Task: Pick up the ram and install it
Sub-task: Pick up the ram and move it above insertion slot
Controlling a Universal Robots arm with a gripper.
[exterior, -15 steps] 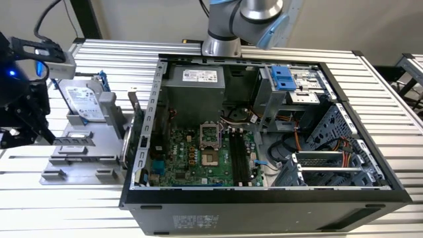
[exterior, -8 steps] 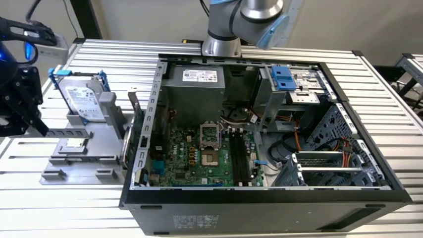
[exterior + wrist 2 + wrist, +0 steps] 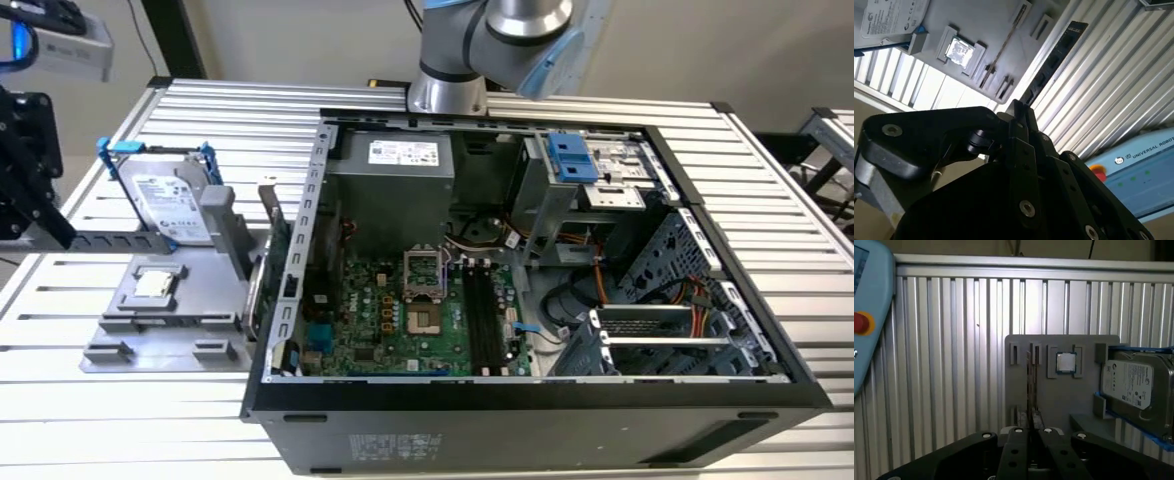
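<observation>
The pick-up half of the job looks done and the install half does not. In the second wrist view the gripper (image 3: 1018, 107) has its jaws pressed in on the middle of the ram (image 3: 1054, 60). The dark stick juts out from between them, lifted clear above the slatted aluminium desk (image 3: 120, 430) and touching nothing else. In the first wrist view the same stick shows edge-on, running out from the jaws over the grey fixture tray (image 3: 1054, 400) far below.

None of the seating has been done. In the exterior view the long black memory slots (image 3: 483, 315) on the motherboard (image 3: 380, 315) appear empty. The robot arm (image 3: 481, 45) rises at the far side of the case, so the ram is judged to be well apart from those slots.

Two holders are in play:

- **The open computer case (image 3: 534, 400):** it lies on its side on the desk. It contains the motherboard with its bare processor socket (image 3: 424, 275), a grey power supply (image 3: 394, 170) at the far end, and a blue-fronted drive bay (image 3: 574, 160) toward the exterior view's right.
- **The fixture tray:** it sits just beside the case on the exterior view's left. It carries a silver hard drive in a blue bracket (image 3: 167, 205), a processor chip (image 3: 154, 283) lying flat, and a thin card (image 3: 272, 225) standing upright on the side nearest the case.
</observation>
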